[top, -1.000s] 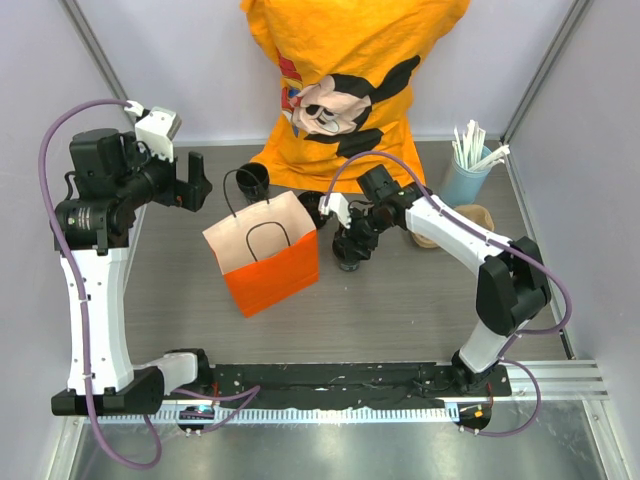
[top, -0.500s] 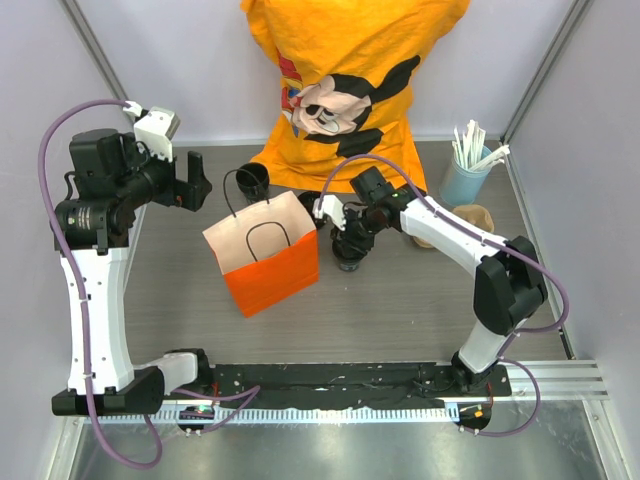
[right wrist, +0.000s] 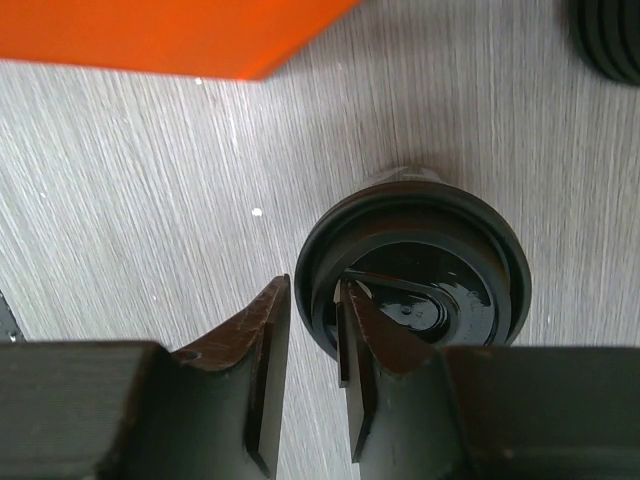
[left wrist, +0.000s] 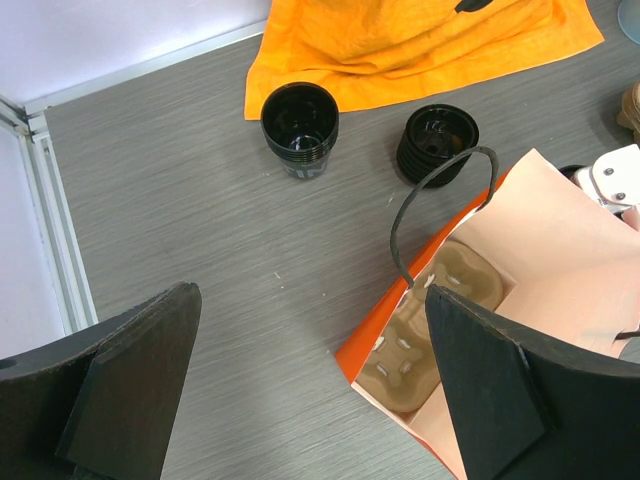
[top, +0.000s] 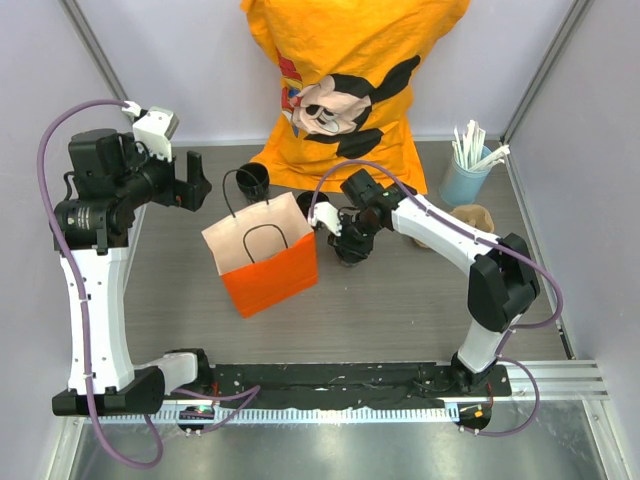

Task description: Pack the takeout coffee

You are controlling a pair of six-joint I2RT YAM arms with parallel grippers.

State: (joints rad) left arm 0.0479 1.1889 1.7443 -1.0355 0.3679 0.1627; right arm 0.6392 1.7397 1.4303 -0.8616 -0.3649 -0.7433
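The takeout coffee (top: 351,251), a small black cup with a round black lid (right wrist: 430,270), stands on the table just right of the orange paper bag (top: 265,258). My right gripper (top: 343,237) comes down on it from above. One finger (right wrist: 262,350) is outside the lid's rim, the other finger (right wrist: 372,340) rests on the lid's top, and the jaws are closing on the rim between them. My left gripper (top: 194,181) hangs wide open and empty above the table, left of the bag (left wrist: 560,250). The bag's mouth is open, with a brown cup carrier (left wrist: 430,320) inside.
A black cup with white print (left wrist: 300,125) and a short stack of black lids (left wrist: 437,140) stand behind the bag. A blue cup of straws (top: 465,175) and a brown holder (top: 470,215) are at the back right. An orange cloth hangs at the far edge.
The right gripper has barely moved, but its jaws have narrowed onto the lid's rim. The left arm has not moved.
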